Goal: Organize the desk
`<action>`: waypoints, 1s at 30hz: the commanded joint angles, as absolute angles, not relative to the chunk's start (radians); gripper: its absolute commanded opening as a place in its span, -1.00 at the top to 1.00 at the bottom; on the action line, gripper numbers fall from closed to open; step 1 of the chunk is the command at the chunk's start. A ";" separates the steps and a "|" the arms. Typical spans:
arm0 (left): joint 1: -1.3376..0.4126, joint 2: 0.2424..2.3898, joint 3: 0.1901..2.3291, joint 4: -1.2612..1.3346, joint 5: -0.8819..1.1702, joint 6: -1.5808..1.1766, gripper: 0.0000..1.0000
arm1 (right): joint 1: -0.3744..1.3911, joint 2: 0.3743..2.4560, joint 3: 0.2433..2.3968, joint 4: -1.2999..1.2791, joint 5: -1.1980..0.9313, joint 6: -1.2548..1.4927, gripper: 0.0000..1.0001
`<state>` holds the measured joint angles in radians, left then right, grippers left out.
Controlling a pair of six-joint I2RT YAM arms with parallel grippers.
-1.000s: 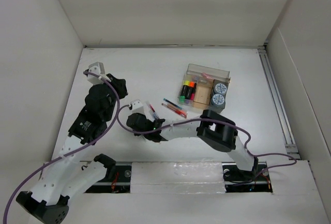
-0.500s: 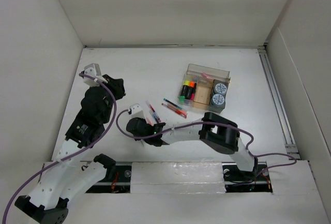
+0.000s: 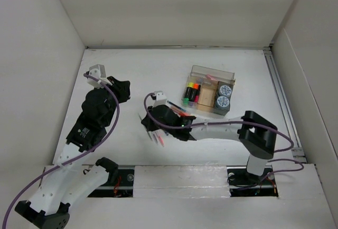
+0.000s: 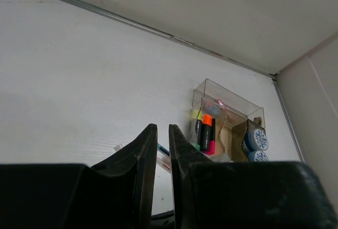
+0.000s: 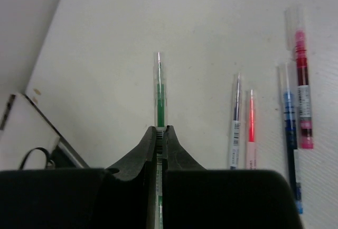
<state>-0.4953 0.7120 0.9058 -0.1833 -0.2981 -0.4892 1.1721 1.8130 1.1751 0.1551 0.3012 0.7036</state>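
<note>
The desk (image 3: 158, 70) is a white tabletop between white walls. My right gripper (image 5: 159, 129) is shut on a clear pen with green ink (image 5: 159, 94), held well above the desk with its tip pointing away from the camera. In the top view this gripper (image 3: 152, 127) sits left of the desk's middle. Several loose pens lie beside it: a dark blue one (image 5: 237, 118), a red one (image 5: 251, 128), a blue one (image 5: 289, 134) and a pink one (image 5: 302, 91). My left gripper (image 3: 122, 88) hovers at the left, its jaws nearly together and empty (image 4: 162, 128).
A clear compartmented organizer (image 3: 212, 75) stands at the right of the middle, holding highlighters (image 3: 190, 91) and two tape rolls (image 3: 224, 95); it also shows in the left wrist view (image 4: 227, 99). A metal rail (image 3: 282, 102) runs along the right wall. The desk's front edge (image 5: 39, 115) is close.
My right gripper has moved right and a little farther from the front edge, and that arm's elbow has swung far to the right. My left arm has barely shifted.
</note>
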 commanded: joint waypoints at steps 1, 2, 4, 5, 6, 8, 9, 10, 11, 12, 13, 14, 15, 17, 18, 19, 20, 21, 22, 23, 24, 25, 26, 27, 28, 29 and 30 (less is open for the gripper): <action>-0.492 0.701 0.917 -0.123 -0.243 -0.468 0.75 | 1.099 1.683 1.091 0.273 0.281 0.785 1.00; -0.492 0.703 0.916 -0.121 -0.236 -0.468 0.75 | 1.073 1.622 1.060 0.281 0.273 0.799 1.00; -0.492 0.707 0.911 -0.114 -0.213 -0.465 0.75 | 0.981 1.563 0.973 0.291 0.256 0.834 1.00; -0.492 0.710 0.905 -0.109 -0.206 -0.460 0.75 | 0.947 1.534 0.945 0.290 0.230 0.847 1.00; -0.492 0.712 0.900 -0.104 -0.187 -0.456 0.74 | 0.881 1.482 0.899 0.282 0.223 0.857 1.00; -0.492 0.729 0.900 -0.094 -0.167 -0.443 0.74 | 0.827 1.435 0.855 0.273 0.219 0.876 1.00; -0.492 0.735 0.900 -0.091 -0.137 -0.439 0.74 | 0.799 1.395 0.835 0.273 0.221 0.876 1.00; -0.492 0.738 0.903 -0.086 -0.120 -0.436 0.73 | 0.748 1.382 0.800 0.273 0.221 0.879 1.00; -0.492 0.745 0.899 -0.083 -0.100 -0.430 0.73 | 0.717 1.370 0.787 0.267 0.218 0.882 1.00; -0.492 0.744 0.897 -0.074 -0.059 -0.420 0.73 | 0.688 1.364 0.776 0.262 0.216 0.884 1.00; -0.492 0.741 0.891 -0.058 -0.040 -0.419 0.71 | 0.628 1.361 0.764 0.262 0.216 0.888 1.00; -0.492 0.738 0.887 -0.051 -0.022 -0.414 0.69 | 0.597 1.367 0.761 0.259 0.207 0.888 1.00; -0.492 0.735 0.887 -0.048 -0.006 -0.411 0.66 | 0.566 1.377 0.764 0.255 0.196 0.888 1.00; -0.492 0.729 0.885 -0.041 0.043 -0.405 0.61 | 0.491 1.413 0.785 0.242 0.177 0.884 1.00; -0.492 0.723 0.884 -0.038 0.072 -0.402 0.56 | 0.471 1.426 0.793 0.244 0.170 0.881 1.00; -0.492 0.721 0.885 -0.035 0.084 -0.399 0.54 | 0.451 1.460 0.805 0.241 0.164 0.868 1.00; -0.492 0.716 0.884 -0.035 0.101 -0.396 0.51 | 0.418 1.477 0.831 0.232 0.146 0.859 1.00; -0.492 0.715 0.884 -0.035 0.129 -0.393 0.45 | 0.402 1.492 0.847 0.226 0.141 0.854 1.00; -0.492 0.716 0.887 -0.037 0.143 -0.391 0.42 | 0.388 1.506 0.856 0.218 0.140 0.847 1.00; -0.492 0.719 0.893 -0.041 0.162 -0.393 0.40 | 0.374 1.525 0.862 0.218 0.135 0.844 1.00; -0.492 0.724 0.897 -0.047 0.207 -0.390 0.35 | 0.344 1.531 0.865 0.218 0.130 0.842 1.00; -0.492 0.729 0.902 -0.064 0.230 -0.388 0.34 | 0.330 1.537 0.867 0.219 0.123 0.842 1.00; -0.492 0.736 0.916 -0.074 0.254 -0.388 0.33 | 0.318 1.545 0.867 0.221 0.106 0.842 1.00; -0.492 0.738 0.925 -0.096 0.294 -0.388 0.30 | 0.308 1.557 0.868 0.221 0.103 0.842 1.00; -0.492 0.742 0.934 -0.110 0.307 -0.388 0.30 | 0.296 1.562 0.870 0.221 0.103 0.842 1.00; -0.503 0.736 0.949 -0.123 0.314 -0.384 0.29 | 0.296 1.566 0.873 0.224 0.101 0.842 1.00; -0.503 0.732 0.954 -0.141 0.327 -0.380 0.28 | 0.296 1.572 0.873 0.225 0.098 0.842 1.00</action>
<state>-0.4973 0.7406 0.8963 -0.1238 0.2287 -0.4007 0.3031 1.5665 0.8268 0.2089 0.1261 0.8562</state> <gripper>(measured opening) 0.355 0.045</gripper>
